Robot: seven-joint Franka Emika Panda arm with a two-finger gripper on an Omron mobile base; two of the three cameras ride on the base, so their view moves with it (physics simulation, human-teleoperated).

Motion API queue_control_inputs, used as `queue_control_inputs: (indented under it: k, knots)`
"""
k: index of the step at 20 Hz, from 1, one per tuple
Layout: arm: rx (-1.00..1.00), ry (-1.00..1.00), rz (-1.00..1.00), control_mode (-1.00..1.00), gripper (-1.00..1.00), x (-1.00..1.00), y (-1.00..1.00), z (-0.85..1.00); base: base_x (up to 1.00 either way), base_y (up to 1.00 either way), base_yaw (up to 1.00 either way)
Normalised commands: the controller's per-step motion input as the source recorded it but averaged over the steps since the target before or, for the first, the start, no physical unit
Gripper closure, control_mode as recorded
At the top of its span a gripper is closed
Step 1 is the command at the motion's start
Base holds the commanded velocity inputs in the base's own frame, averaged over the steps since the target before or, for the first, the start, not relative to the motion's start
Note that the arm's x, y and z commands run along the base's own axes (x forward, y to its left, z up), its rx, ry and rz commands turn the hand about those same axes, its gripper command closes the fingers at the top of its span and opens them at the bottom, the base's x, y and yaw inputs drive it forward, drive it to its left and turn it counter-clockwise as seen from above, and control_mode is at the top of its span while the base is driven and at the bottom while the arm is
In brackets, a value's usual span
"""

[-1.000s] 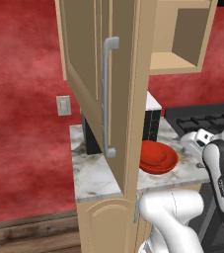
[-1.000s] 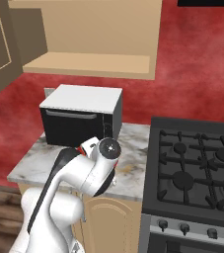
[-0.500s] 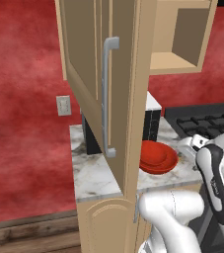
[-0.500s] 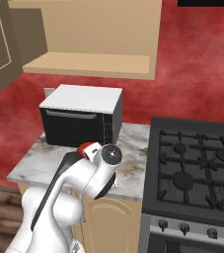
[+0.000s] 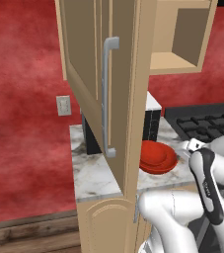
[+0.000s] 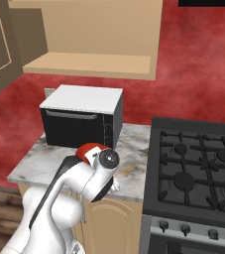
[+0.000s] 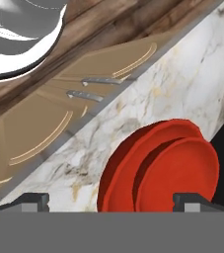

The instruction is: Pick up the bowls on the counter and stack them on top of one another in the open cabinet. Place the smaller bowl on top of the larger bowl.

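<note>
Two glossy red bowls (image 7: 158, 170) sit close together on the marble counter (image 7: 182, 74), overlapping in the hand view, so I cannot tell whether one lies in the other. They show as a red mound (image 5: 157, 157) in front of the microwave, and as a red patch (image 6: 88, 149) behind my arm. My gripper (image 7: 111, 201) hangs open just above them with nothing between its dark fingertips (image 7: 32, 200). The open cabinet (image 6: 89, 64) is mounted above the counter, its shelf (image 5: 175, 62) bare.
The swung-out cabinet door (image 5: 84, 74) with its grey bar handle (image 5: 107, 94) stands close on the left. A black-and-white microwave (image 6: 82, 116) sits behind the bowls. A black stovetop (image 6: 198, 168) lies to the right. Tan base doors (image 7: 39, 133) run under the counter edge.
My hand has come down a little toward the bowls. The bowls and the cabinet door have not moved, and the gripper has stayed open.
</note>
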Motion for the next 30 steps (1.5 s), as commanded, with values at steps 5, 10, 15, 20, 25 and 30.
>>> queue_control_inputs:
  k: [5, 10, 15, 20, 25, 30]
  knots:
    - [-0.02, 0.00, -0.05, -1.00, -1.00, 0.17, -0.22, -0.05, 0.00, 0.00, 0.00]
    - [-0.02, 0.02, -0.04, -1.00, -1.00, 0.17, -0.22, -0.04, 0.00, 0.00, 0.00]
    - [0.00, 0.06, 0.00, -1.00, -1.00, 0.18, -0.03, -0.05, 0.00, 0.00, 0.00]
    - [0.00, 0.07, 0.00, -1.00, -1.00, 0.17, 0.00, -0.07, 0.00, 0.00, 0.00]
    - [0.00, 0.05, 0.00, -1.00, -1.00, 0.05, 0.00, -0.17, 0.00, 0.00, 0.00]
    - [-0.01, 0.03, 0.00, -1.00, -1.00, 0.01, 0.00, -0.21, 0.00, 0.00, 0.00]
